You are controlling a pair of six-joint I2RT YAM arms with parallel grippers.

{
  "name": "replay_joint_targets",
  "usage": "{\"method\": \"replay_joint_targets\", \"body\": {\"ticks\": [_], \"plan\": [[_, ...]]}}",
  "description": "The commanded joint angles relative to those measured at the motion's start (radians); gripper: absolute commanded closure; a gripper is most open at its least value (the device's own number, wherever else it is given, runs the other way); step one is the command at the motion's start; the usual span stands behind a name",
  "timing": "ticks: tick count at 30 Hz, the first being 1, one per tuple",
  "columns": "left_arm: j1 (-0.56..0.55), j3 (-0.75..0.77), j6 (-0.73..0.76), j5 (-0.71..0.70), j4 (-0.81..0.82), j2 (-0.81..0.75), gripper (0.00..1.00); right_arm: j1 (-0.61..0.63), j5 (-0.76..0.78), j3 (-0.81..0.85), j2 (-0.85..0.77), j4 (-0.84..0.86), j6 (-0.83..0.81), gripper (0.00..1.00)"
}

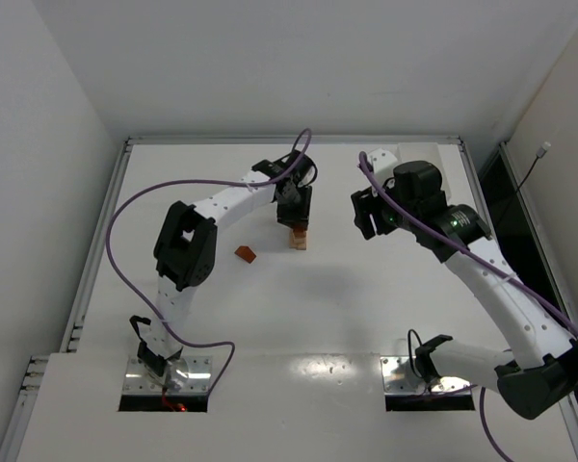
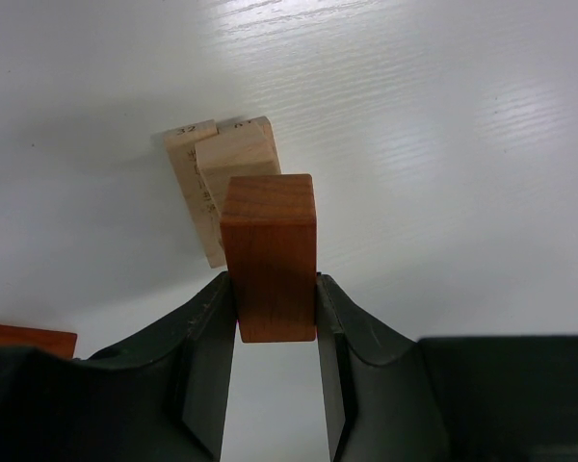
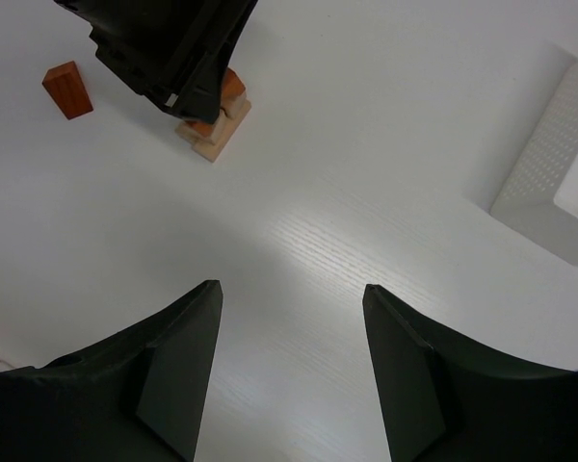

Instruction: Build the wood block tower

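My left gripper point(image 2: 275, 289) is shut on a reddish-orange wood block point(image 2: 269, 255), held flat just over the tower point(image 2: 217, 183), a small stack of light tan blocks. In the top view the left gripper point(image 1: 294, 217) hangs right above the tower point(image 1: 297, 239). The right wrist view shows the tower point(image 3: 215, 125) with the orange block point(image 3: 231, 89) at its top, half hidden by the left gripper. A loose reddish-orange block point(image 1: 245, 254) lies left of the tower, also in the right wrist view point(image 3: 66, 89). My right gripper point(image 3: 289, 308) is open and empty, to the tower's right point(image 1: 368, 214).
A white box point(image 3: 559, 183) lies at the right edge of the right wrist view. The white table point(image 1: 299, 318) is walled in white on the far and left sides. An edge of the loose orange block point(image 2: 24, 340) shows at the lower left of the left wrist view.
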Motion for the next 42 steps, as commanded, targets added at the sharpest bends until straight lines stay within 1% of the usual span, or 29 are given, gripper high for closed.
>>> {"method": "replay_joint_targets", "body": {"ticks": [1,10,39,40,41,42], "plan": [[-0.012,0.04,-0.007,-0.013,0.002,0.004,1.0,-0.014,-0.013,-0.013,-0.021,0.041,0.012,0.43],[-0.012,0.04,-0.025,-0.069,-0.016,-0.006,1.0,-0.014,-0.022,-0.022,-0.012,0.041,0.022,0.43],[-0.012,0.003,-0.026,-0.039,-0.006,-0.006,1.0,-0.014,-0.031,-0.023,-0.021,0.05,0.022,0.43],[-0.012,0.003,-0.026,-0.039,0.003,-0.006,0.99,-0.014,-0.031,-0.023,-0.021,0.05,0.022,0.43],[-0.012,0.003,-0.026,-0.039,0.003,-0.006,0.93,-0.014,-0.031,-0.023,-0.021,0.05,0.022,0.43],[-0.012,0.003,-0.026,-0.039,0.003,-0.006,0.93,-0.014,-0.031,-0.023,-0.021,0.05,0.022,0.43]]}}
